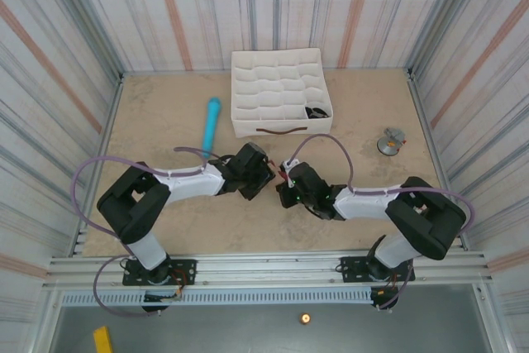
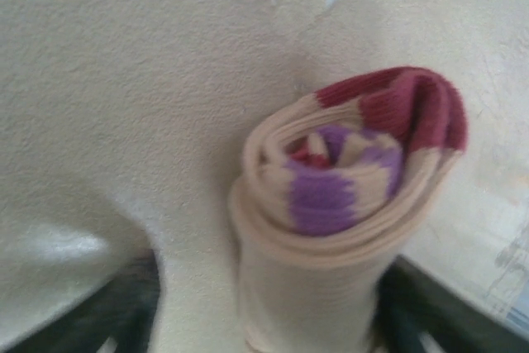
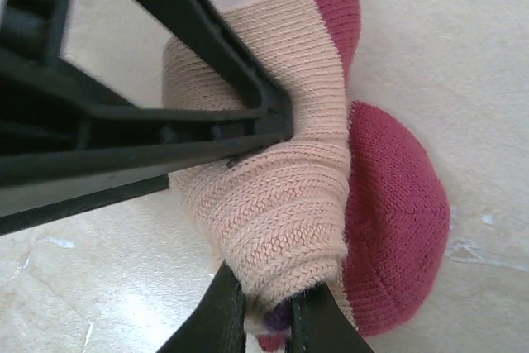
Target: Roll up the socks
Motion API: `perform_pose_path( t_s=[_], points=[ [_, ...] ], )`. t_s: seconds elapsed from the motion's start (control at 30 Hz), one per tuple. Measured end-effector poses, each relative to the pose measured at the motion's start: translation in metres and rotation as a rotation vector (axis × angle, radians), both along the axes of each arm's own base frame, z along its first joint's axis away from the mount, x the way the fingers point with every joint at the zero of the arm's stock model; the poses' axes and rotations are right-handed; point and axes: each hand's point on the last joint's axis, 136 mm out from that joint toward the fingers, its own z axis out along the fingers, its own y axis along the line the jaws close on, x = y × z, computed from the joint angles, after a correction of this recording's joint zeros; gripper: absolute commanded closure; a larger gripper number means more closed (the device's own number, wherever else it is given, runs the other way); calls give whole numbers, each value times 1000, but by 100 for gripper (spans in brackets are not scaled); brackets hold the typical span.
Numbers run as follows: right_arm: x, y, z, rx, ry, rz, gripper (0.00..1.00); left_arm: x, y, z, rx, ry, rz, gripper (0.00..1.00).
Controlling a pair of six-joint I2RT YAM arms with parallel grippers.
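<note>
A white fabric compartment organizer (image 1: 281,128) stood at the far middle of the beige bench (image 1: 157,113). A light-blue cylinder (image 1: 211,126) lay just left of it, angled. A small grey round object (image 1: 391,141) sat well apart to the right, near the striped wall (image 1: 463,47).

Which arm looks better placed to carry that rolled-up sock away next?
Probably the right arm. The right gripper is pinched shut on the rolled beige sock, while the left gripper stands open, fingers either side of the roll, holding nothing.
</note>
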Motion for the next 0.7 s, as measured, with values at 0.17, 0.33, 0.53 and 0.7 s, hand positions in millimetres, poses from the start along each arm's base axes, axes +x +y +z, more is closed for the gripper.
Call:
perform_pose_path(
  t_s=[0.17, 0.33, 0.53, 0.7],
  points=[
    [8, -13, 0, 95, 103, -61, 100, 2, -2, 4, 13, -22, -31, 6],
    [11, -18, -2, 190, 215, -98, 100, 7, -5, 11, 43, -83, -93, 7],
    [9, -24, -5, 289, 330, -157, 100, 13, -10, 20, 73, -166, -185, 10],
    [8, -28, -6, 360, 439, -229, 100, 16, -13, 23, 84, -219, -243, 22]
  ],
)
